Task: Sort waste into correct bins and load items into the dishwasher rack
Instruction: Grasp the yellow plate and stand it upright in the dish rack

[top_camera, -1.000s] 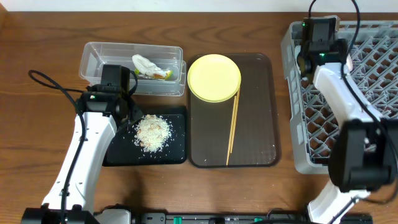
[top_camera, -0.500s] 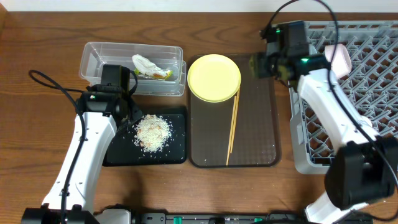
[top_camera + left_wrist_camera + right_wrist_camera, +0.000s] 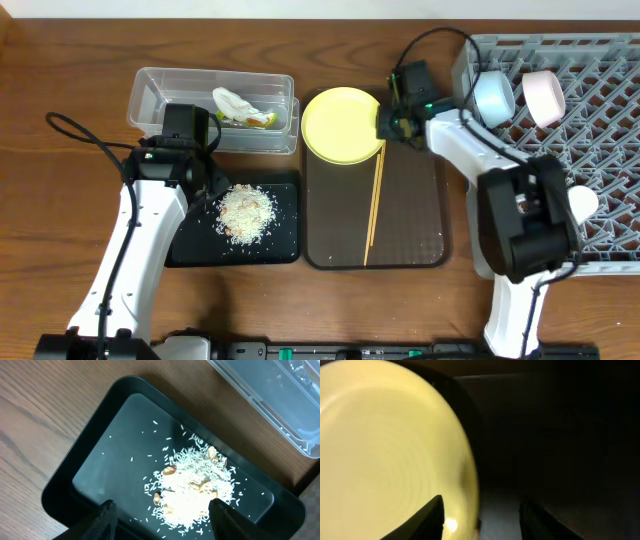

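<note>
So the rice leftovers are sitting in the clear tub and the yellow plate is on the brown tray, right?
Not quite. The rice leftovers lie in the black tray, not the clear tub, as the overhead view shows. The yellow plate is on the brown tray, as you said.

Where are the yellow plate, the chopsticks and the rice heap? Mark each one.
yellow plate [image 3: 344, 124]: overhead view, centre of its face.
chopsticks [image 3: 375, 203]: overhead view, about halfway along the pair.
rice heap [image 3: 192, 487]: left wrist view, middle of the pile.
</note>
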### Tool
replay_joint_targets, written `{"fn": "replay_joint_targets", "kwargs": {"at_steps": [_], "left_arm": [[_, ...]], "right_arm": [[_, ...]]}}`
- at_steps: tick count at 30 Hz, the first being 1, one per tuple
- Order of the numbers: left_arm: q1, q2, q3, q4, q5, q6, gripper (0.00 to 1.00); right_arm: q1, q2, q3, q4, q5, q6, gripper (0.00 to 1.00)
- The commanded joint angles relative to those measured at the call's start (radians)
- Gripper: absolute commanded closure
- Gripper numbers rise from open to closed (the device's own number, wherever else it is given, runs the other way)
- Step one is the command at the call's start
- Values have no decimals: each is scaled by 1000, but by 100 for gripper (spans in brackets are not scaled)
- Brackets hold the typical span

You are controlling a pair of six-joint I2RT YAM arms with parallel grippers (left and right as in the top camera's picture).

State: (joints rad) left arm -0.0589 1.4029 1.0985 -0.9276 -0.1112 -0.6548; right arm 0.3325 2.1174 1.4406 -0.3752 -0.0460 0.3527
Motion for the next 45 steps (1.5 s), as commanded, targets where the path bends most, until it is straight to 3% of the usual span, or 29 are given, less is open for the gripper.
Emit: {"fn": "replay_joint_targets", "kwargs": {"at_steps": [1, 5, 7, 13, 24, 32, 35, 39, 45], "left_arm": [[3, 6, 11, -3, -8, -5, 38], [3, 6, 11, -3, -8, -5, 38], [3, 6, 11, -3, -8, -5, 38], [3, 6, 11, -4, -8, -5, 38], [3, 6, 11, -3, -8, -5, 38], [3, 6, 11, -3, -8, -5, 38], [3, 6, 11, -3, -8, -5, 38], [3, 6, 11, -3, -8, -5, 38], [3, 6, 11, -3, -8, -5, 39]], "right_arm": [[32, 39, 2, 46, 11, 44, 62], [42, 44, 2, 74, 31, 44, 93], [42, 37, 4, 86, 54, 43, 99], [17, -72, 5, 67, 201, 23, 99], [-65, -464, 5, -119, 554, -291, 99], [-202, -596, 5, -266, 900, -586, 99], [-257, -600, 5, -352, 914, -708, 99], [-325, -594, 3, -456, 909, -698, 99], [-392, -592, -10, -467, 853, -698, 99]]}}
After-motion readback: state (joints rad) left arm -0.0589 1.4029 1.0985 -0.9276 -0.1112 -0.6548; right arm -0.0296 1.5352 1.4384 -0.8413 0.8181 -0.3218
